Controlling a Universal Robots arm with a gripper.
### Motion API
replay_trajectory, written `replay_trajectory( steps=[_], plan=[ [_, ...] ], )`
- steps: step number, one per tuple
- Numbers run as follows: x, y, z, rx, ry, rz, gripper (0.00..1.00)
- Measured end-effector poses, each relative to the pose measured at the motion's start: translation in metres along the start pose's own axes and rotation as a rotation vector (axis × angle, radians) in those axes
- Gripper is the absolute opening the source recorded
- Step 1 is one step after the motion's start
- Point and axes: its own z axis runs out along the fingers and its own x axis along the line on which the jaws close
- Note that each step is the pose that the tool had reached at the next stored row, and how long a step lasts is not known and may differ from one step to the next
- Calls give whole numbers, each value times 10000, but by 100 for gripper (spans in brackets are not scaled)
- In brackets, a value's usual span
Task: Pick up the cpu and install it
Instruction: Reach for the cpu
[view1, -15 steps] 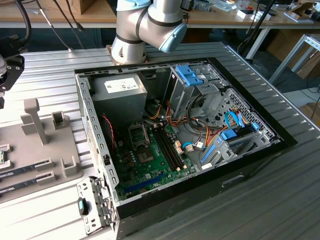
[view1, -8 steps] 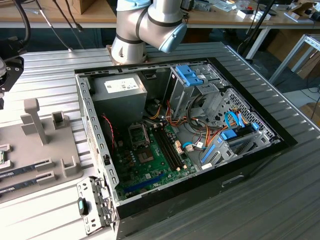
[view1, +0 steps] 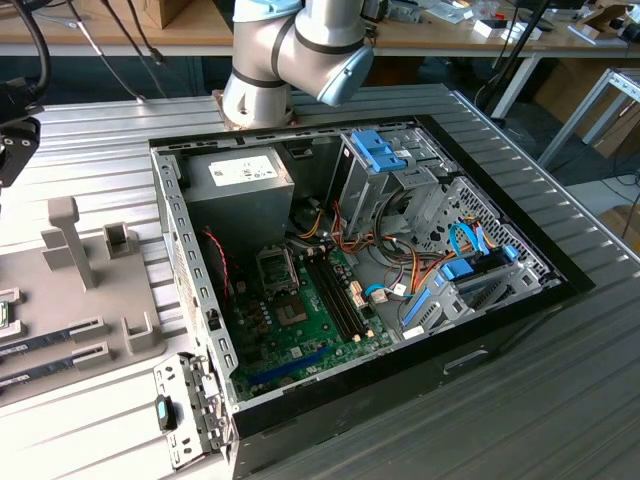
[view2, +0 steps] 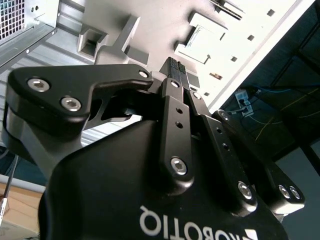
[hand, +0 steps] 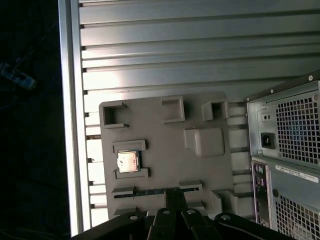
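Claw (hand: 174, 192) closed, fingertips meeting with nothing gripped, hanging over the grey fixture plate (hand: 165, 150). The cpu (hand: 128, 162), a small silvery square, lies flat in a walled pocket of that plate, apart from the claw. Glare washes out its top surface.

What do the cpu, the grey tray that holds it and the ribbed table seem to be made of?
The cpu: a metal top, by its look; silvery and smooth, it reflects the light brightly. The grey tray: probably plastic; matte, even grey, with raised blocks and pockets that look formed in one piece. The ribbed table: likely aluminium; a pale metallic sheen runs along its long parallel ridges.
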Motion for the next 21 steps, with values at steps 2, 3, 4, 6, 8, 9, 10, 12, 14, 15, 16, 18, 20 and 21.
replay_trajectory(
  steps=[2,3,4,6,8,9,10,12,14,15,16,18,20,21],
  plan=[
    [5,0,2,-1,-2,0,11],
    [8,-1,2,0,0,0,11],
    [10,-1,3,0,-1,0,11],
    [14,-1,5,-1,-1,0,11],
    [17,-2,6,0,-1,0,11],
    [19,-2,8,0,-1,0,11],
    [21,-2,8,0,-1,0,11],
    [30,-3,15,-1,-1,0,11],
    [36,-3,18,0,-1,0,11],
    [38,-4,19,0,0,0,11],
    [41,-4,21,0,0,0,11],
    [50,-5,25,-1,-1,0,11],
    [55,-5,28,0,0,0,11],
    [59,-6,30,0,0,0,11]
  ],
)
